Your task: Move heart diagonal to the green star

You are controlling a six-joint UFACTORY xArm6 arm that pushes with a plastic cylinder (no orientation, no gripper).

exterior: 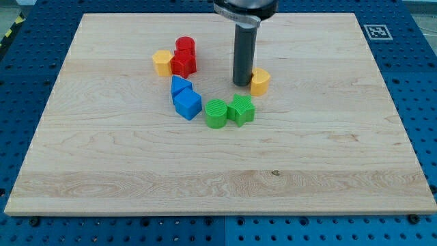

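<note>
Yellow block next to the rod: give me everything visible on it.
The yellow block is small, chunky and matte, plastic-looking, with a flat top and a notched outline; it may be the heart, though the shape is hard to confirm. It sits flat on the wooden board, right of centre toward the view's top. My tip is right at its left side, apparently touching. The green star lies just below-left, apart from it. No other block touches it.
</note>
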